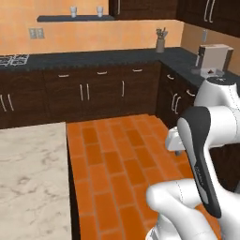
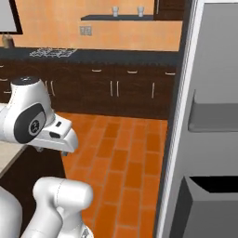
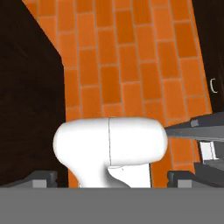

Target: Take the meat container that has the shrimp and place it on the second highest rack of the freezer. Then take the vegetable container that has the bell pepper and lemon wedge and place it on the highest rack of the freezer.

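Note:
My gripper (image 3: 111, 177) is open, its two dark fingertips (image 3: 43, 178) wide apart with nothing held between them. It points down at the orange tile floor (image 3: 131, 65). In the right base view the hand (image 2: 53, 135) hangs low beside the arm, over the floor. The freezer's open door (image 2: 209, 69) stands at the right edge, grey with door bins (image 2: 214, 116) on its inner side. The shrimp, the bell pepper, the lemon wedge, their containers and both racks are out of view.
A marble island top (image 1: 28, 178) lies at the lower left. Dark cabinets (image 1: 84, 91) under a dark counter line the far wall, with a stove (image 1: 14, 59), a utensil holder (image 1: 160, 44) and a coffee machine (image 1: 213, 58). Open tile floor (image 1: 117, 159) runs between them.

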